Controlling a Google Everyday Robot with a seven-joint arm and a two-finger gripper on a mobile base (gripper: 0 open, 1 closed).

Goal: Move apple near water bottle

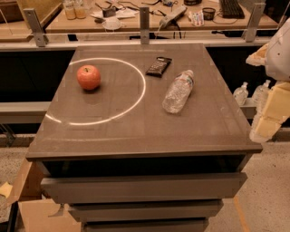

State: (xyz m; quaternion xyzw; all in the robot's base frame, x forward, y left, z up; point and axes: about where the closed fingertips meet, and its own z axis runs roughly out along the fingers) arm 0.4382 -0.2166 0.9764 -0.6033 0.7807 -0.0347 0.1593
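Note:
The apple (pixel 88 77), round and red-orange, sits on the left part of the grey table top (pixel 136 131), inside a bright ring of light. The water bottle (pixel 178 91), clear crinkled plastic with a pale label, lies on its side right of centre, its cap end pointing to the far right. The apple and the bottle are well apart. My gripper (pixel 267 121) hangs as a pale cream and white shape at the right edge of the view, beyond the table's right side and away from both things. It holds nothing that I can see.
A flat black packet (pixel 158 66) lies at the back between the apple and the bottle. Two small pump-top bottles (pixel 250 93) stand on a lower ledge to the right. A rail with posts and a cluttered desk (pixel 149 13) lie behind the table. Drawers front the table below.

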